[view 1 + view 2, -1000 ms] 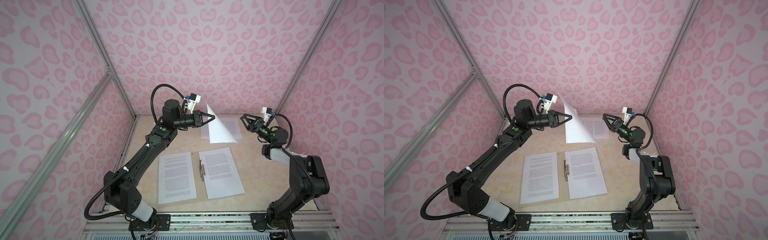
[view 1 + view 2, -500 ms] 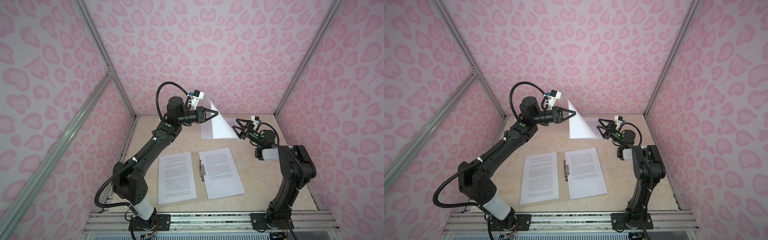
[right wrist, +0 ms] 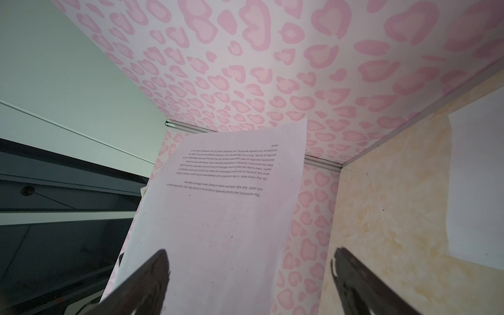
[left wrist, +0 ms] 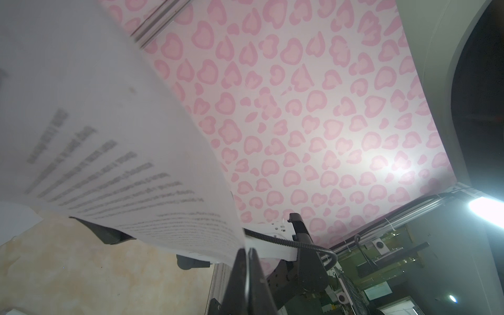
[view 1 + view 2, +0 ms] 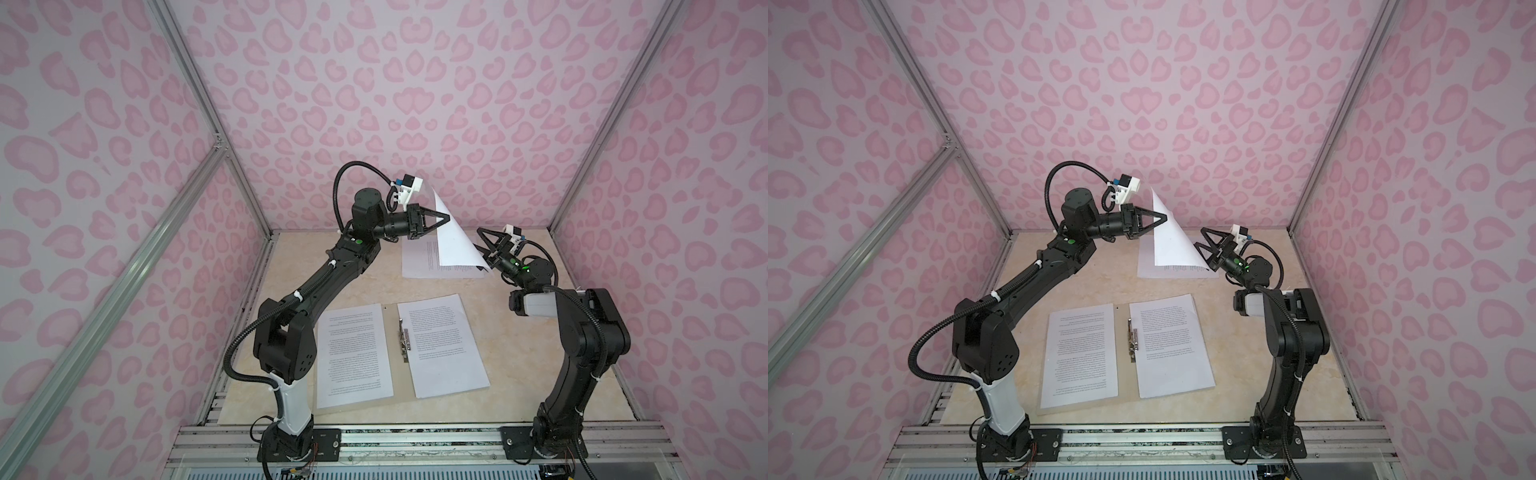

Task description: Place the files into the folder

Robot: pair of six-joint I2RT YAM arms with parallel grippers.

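The folder (image 5: 394, 320) lies open near the table's front, its metal clip (image 5: 404, 338) on the spine and a printed sheet on each half (image 5: 353, 353) (image 5: 440, 345). More files (image 5: 419, 264) lie flat at the back. My left gripper (image 5: 448, 217) (image 4: 246, 252) is shut on the edge of one lifted sheet (image 5: 455, 245) (image 4: 122, 150), which hangs curved above that pile. My right gripper (image 5: 482, 249) (image 3: 249, 253) stands open at the sheet's lower corner. In the right wrist view the sheet (image 3: 218, 218) runs between the jaws, close to one finger (image 3: 155, 270).
Pink-patterned walls close in the table on three sides. An aluminium rail (image 5: 415, 436) carrying both arm bases runs along the front edge. In the right wrist view the back pile (image 3: 477, 191) lies flat on the beige tabletop beside the jaws.
My left gripper has shifted right with the sheet. My right gripper has come in leftward and lower to the sheet's bottom corner, staying open.
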